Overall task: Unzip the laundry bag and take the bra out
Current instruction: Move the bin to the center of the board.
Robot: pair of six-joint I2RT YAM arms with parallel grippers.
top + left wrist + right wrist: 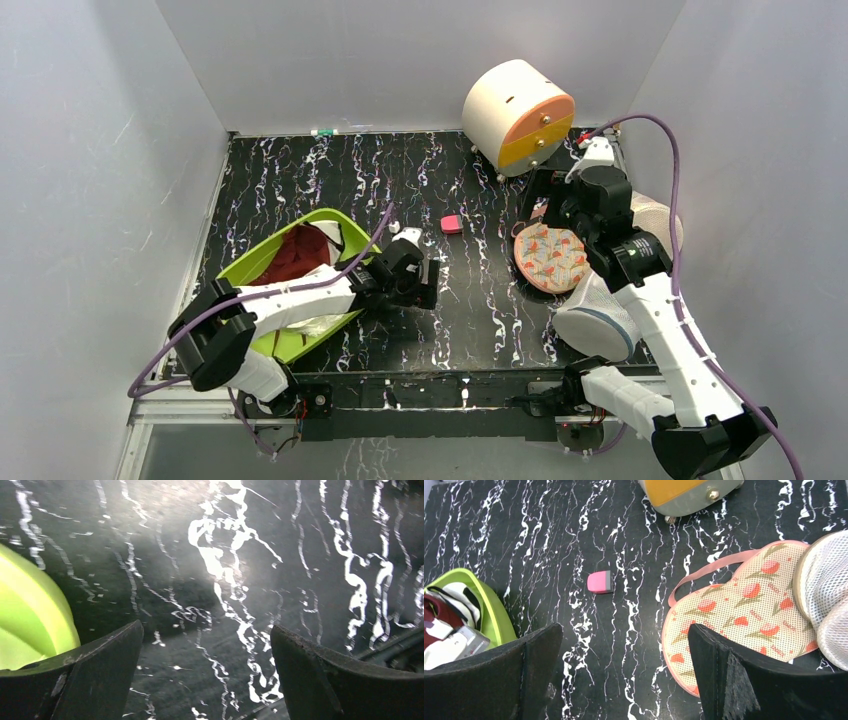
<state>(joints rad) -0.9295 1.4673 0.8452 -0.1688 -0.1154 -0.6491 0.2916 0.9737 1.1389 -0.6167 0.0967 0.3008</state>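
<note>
A soft white piece with dark lines (327, 237) lies at the far end of the green tray (245, 265), beside a dark maroon garment (298, 255). It also shows in the right wrist view (455, 600). No bright red bra is in view. My left gripper (425, 275) is open and empty, low over the bare table just right of the tray (30, 615); its jaws (207, 640) stand wide apart. My right gripper (542, 200) is open and empty (624, 650), above the table left of the floral piece.
An orange floral fabric piece (550, 257) (744, 600) lies mid-right. A stiff domed white mesh bag (598, 318) stands near the front right, and more white mesh (655, 215) (826, 580) lies behind my right arm. A small pink block (452, 223) (599, 582) lies mid-table. A white-and-orange drum (518, 115) stands at the back.
</note>
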